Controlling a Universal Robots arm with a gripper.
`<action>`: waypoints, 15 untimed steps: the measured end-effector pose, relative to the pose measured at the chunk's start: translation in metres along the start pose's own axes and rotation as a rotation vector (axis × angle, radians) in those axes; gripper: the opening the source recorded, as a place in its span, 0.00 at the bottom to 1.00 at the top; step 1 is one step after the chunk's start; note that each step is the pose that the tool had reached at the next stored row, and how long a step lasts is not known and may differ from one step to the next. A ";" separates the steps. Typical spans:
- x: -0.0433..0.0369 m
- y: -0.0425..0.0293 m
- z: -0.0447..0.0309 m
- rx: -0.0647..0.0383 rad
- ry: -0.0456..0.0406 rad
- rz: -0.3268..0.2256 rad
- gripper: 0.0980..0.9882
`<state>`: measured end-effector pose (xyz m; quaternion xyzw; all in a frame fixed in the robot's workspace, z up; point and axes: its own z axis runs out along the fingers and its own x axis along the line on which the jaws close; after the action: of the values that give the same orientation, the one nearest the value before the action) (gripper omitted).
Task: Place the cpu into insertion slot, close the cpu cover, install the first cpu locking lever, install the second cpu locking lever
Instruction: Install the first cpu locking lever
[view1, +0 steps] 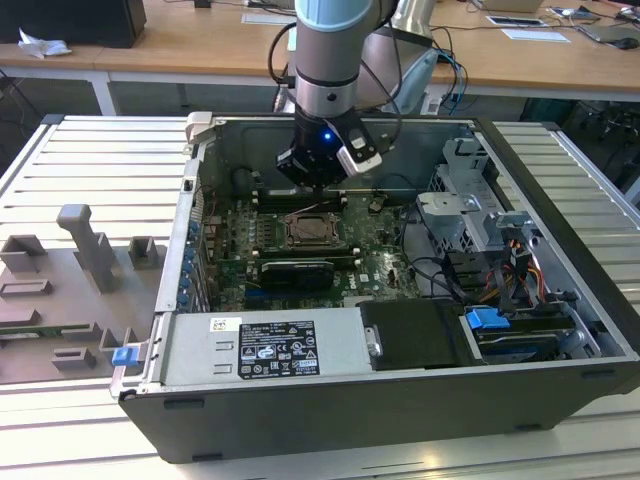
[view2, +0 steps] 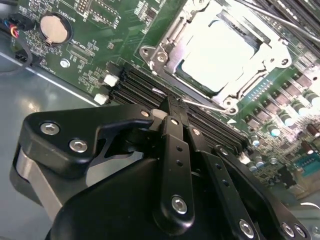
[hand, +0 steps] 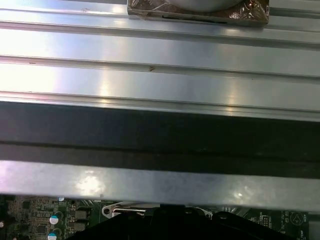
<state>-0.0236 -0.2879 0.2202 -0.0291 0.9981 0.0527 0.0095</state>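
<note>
The cpu (view2: 215, 55) lies pale and flat in the insertion slot (view1: 310, 230) on the green board. The silver cpu cover (view2: 172, 62) lies down around it, framing its face. A thin wire locking lever (view2: 205, 105) runs along the socket's near edge. In the second wrist view my gripper (view2: 171, 104) has its black fingers drawn together, shut, with the tip right at that lever; I cannot tell whether it grips the wire. In the exterior view the gripper (view1: 316, 185) hangs inside the open case just behind the socket.
Long black memory slots (view2: 132, 85) flank the socket. A black graphics card (view1: 297, 272) and the power supply (view1: 265, 345) sit in front, a drive cage (view1: 470, 200) with cables on the exterior view's right. The case wall (hand: 160, 135) stands close by.
</note>
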 end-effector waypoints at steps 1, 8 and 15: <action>-0.0010 -0.0002 0.0010 0.000 -0.0001 0.000 0.01; -0.0042 -0.0016 0.0122 0.000 0.0000 0.000 0.01; -0.0045 -0.0022 0.0178 0.003 0.0002 0.000 0.01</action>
<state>-0.0188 -0.2879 0.2024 -0.0291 0.9982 0.0511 0.0095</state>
